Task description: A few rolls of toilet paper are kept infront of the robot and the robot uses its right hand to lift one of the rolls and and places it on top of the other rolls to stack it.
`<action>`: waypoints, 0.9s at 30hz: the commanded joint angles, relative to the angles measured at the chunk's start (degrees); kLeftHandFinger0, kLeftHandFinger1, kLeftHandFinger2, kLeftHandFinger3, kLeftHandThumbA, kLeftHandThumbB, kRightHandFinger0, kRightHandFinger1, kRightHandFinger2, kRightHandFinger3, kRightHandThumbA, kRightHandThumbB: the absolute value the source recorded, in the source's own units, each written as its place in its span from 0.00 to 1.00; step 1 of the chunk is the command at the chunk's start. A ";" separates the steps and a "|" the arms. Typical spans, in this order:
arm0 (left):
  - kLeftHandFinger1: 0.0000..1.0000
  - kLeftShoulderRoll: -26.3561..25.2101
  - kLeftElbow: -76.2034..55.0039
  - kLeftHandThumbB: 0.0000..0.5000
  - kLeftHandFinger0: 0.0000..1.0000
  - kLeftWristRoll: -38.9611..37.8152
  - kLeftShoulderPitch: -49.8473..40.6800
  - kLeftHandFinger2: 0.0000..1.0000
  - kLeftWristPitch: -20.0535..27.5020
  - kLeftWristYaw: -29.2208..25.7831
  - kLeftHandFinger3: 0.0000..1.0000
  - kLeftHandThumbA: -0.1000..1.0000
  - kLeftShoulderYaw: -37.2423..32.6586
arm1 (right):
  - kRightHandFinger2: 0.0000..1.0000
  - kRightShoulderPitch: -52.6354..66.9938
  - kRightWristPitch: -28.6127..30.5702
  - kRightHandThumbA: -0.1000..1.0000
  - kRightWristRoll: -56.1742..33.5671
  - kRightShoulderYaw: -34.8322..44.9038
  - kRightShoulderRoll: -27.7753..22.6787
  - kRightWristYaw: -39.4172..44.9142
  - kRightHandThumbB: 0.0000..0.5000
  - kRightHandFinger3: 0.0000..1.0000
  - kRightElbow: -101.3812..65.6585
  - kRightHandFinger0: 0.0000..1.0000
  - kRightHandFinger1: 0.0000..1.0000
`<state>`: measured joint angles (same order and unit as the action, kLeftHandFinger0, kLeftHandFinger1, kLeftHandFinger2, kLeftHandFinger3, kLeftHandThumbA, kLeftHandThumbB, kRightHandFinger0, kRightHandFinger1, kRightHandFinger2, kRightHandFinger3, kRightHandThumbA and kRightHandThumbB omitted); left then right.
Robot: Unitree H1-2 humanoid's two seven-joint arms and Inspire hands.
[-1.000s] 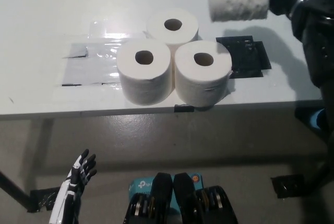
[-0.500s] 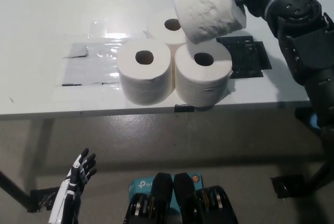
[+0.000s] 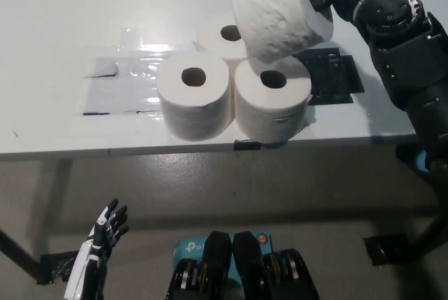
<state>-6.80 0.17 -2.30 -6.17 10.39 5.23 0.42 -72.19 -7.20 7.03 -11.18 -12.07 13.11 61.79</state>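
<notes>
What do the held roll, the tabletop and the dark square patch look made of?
Held roll: soft embossed tissue paper, fuzzy matte white side. Tabletop: smooth white, faint sheen, likely laminate or painted board. Dark square patch: black tape strips, probably, slightly glossy with overlapping edges.

Only the head view is showing, looking steeply down from the robot's head and facing forward. It is taking in the white worktop [image 3: 63,27] across the upper half from a moderate height, its near edge running across the middle, and the grey floor [image 3: 231,188] below it, nearer the camera.
</notes>
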 commanded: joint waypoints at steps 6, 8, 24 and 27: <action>1.00 -0.74 -1.99 0.28 1.00 -0.25 0.17 1.00 1.27 0.63 1.00 1.00 0.05 | 0.45 -5.48 6.26 0.75 3.84 -2.88 -0.03 -0.66 0.01 0.37 1.24 0.00 0.18; 1.00 -0.68 -2.15 0.27 1.00 -0.55 0.08 1.00 0.94 0.70 1.00 1.00 0.09 | 0.46 -5.33 6.94 0.69 2.81 -2.34 0.63 -0.08 0.00 0.39 2.15 0.00 0.19; 1.00 -0.92 -1.95 0.28 1.00 -0.55 0.78 1.00 1.04 0.87 1.00 1.00 0.05 | 0.45 -5.45 6.13 0.70 4.83 -3.57 2.31 1.00 0.00 0.39 1.55 0.00 0.15; 1.00 -0.89 -1.92 0.28 1.00 -0.50 0.79 1.00 1.22 0.90 1.00 1.00 -0.04 | 0.33 -5.99 6.16 0.70 4.97 -3.81 2.68 1.58 0.01 0.23 1.73 0.00 0.06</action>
<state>-6.90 0.17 -2.30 -5.75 10.39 5.24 0.35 -72.85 -2.78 11.31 -14.63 -10.17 13.22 64.75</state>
